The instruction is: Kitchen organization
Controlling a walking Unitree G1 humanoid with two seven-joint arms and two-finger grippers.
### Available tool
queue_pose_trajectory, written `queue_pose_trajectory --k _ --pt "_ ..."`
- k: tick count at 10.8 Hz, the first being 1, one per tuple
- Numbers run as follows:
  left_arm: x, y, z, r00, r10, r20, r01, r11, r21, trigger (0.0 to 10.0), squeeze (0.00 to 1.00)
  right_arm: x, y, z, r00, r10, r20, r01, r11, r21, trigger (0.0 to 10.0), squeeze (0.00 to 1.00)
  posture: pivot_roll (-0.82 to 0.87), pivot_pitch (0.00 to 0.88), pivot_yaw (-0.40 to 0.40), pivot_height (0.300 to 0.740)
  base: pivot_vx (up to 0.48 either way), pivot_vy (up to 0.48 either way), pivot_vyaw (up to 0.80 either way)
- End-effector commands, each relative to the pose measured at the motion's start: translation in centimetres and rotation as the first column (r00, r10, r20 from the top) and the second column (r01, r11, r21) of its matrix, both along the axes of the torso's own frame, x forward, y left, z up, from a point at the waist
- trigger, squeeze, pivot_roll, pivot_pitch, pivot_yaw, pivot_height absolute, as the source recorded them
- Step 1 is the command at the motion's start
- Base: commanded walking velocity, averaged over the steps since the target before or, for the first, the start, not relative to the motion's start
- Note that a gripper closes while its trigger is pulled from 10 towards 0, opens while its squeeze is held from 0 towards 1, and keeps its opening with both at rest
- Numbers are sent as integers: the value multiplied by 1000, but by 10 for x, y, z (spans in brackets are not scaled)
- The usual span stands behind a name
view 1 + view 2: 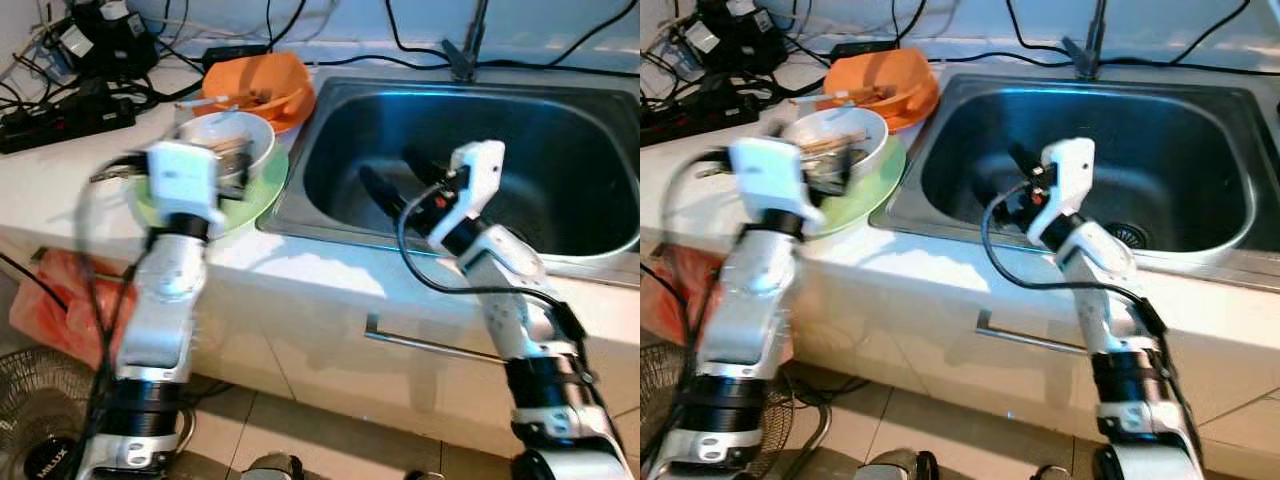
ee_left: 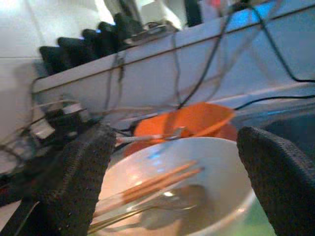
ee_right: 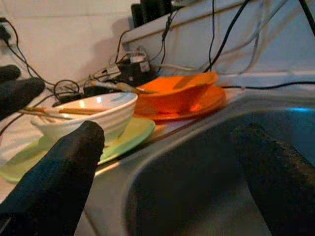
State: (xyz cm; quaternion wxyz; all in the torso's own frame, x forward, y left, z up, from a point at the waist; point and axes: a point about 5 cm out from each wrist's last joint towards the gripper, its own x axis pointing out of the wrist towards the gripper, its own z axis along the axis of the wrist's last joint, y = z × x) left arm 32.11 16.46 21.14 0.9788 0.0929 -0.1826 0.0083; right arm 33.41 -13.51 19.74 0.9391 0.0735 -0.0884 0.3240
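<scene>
While our right gripper hung spread above the sink, our left gripper gaped over the white bowl on the green plate, chopsticks lying lengthwise toward the orange bowl.

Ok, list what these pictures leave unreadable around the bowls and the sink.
- White bowl: its near side is hidden by the left gripper wrist housing in the head views.
- Utensils in the white bowl: blurred in the left wrist view; chopsticks and a spoon, count unclear.
- Orange bowl: contents too small to identify.
- Sink: the right gripper arm hides part of the basin floor; the faucet is cut off at the top edge.
</scene>
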Motion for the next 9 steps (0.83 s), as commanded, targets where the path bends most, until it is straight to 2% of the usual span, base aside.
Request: queue_pose_trajectory --k 1,3,4,5,7,8,9 --pt "0 10 1 998 56 10 -56 998 4 10000 1000 -3 -2 5 1000 -4 6 4 1000 9 10000 984 130 68 109 740 0 0 0" --pt "-1 17 -5 997 71 -8 -71 997 6 10000 1000 -7 -9 7 999 -35 -8 35 999 2 10000 984 127 70 109 740 0 0 0" --pt "-2 24 -9 994 108 -37 -109 993 -51 10000 0 -8 -10 7 999 -39 -16 39 999 2 10000 988 127 70 109 740 0 0 0" --pt "-2 28 -12 990 126 -60 -132 985 -112 10000 0 -9 -9 6 999 -39 -20 39 999 -1 10000 988 127 70 109 740 0 0 0" --pt "-5 40 -11 978 200 -52 -201 979 -31 10000 0 -10 -9 3 998 -50 -36 50 999 -3 10000 988 130 68 101 740 0 0 0" --pt "-9 41 -10 983 179 -31 -179 984 6 10000 0 -10 -10 2 998 -55 -40 55 998 -4 10000 988 133 67 100 740 0 0 0" --pt "-12 43 -12 986 165 -34 -165 986 6 10000 0 -9 -10 1 997 -63 -44 63 998 -5 10000 988 135 66 99 740 0 0 0"
